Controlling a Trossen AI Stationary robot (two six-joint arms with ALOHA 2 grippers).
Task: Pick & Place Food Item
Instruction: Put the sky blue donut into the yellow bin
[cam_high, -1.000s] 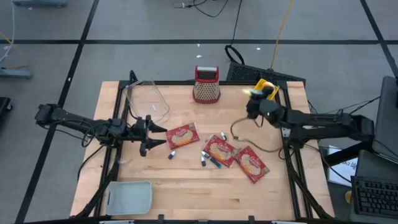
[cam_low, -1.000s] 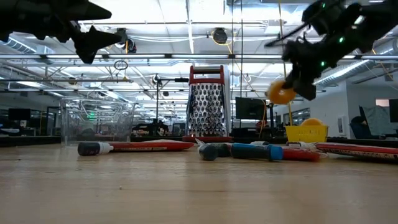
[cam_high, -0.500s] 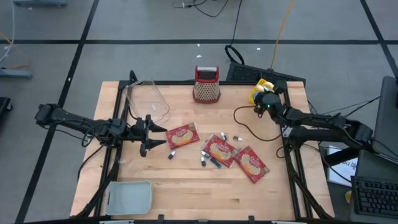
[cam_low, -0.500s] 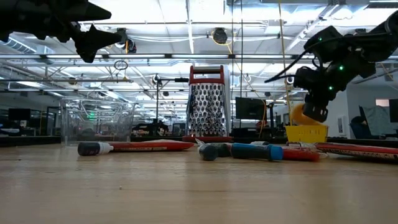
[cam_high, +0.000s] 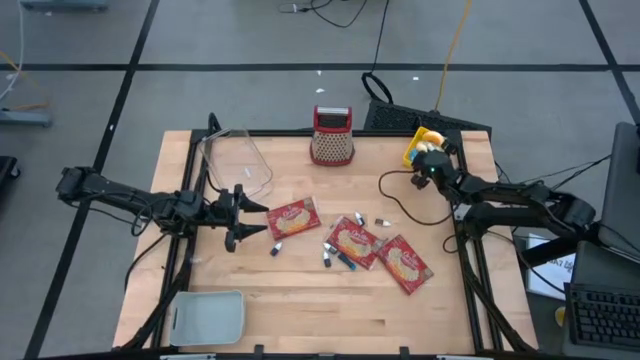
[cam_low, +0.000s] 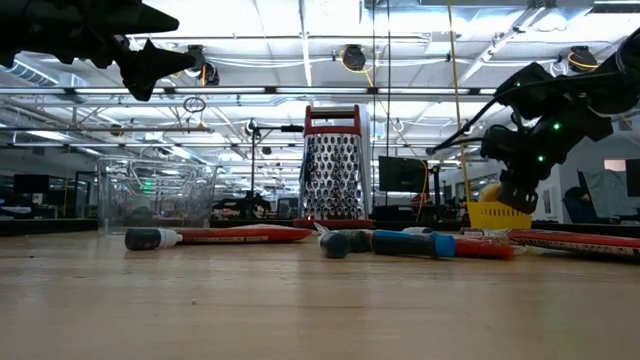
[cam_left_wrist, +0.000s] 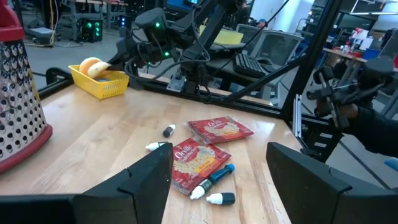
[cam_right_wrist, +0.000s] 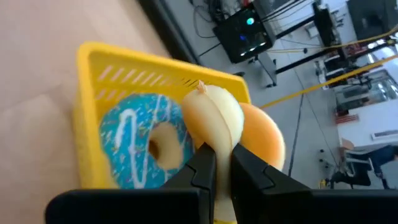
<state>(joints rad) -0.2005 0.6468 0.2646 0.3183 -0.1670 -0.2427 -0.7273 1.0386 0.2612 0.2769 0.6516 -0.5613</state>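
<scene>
— Both arms, where were they?
— I had the right gripper (cam_right_wrist: 216, 165) clenched on a pale bun (cam_right_wrist: 214, 118), over the yellow basket (cam_right_wrist: 99, 68). It looked soft and light, so I pinched its edge gently. Left gripper (cam_high: 243, 214) waited, spread open.

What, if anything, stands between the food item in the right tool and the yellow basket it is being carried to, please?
Nothing visible does. The right tool, shut on the pale yellow food item, hangs directly over the yellow basket. The basket already holds a blue frosted donut, which fills much of its floor.
</scene>
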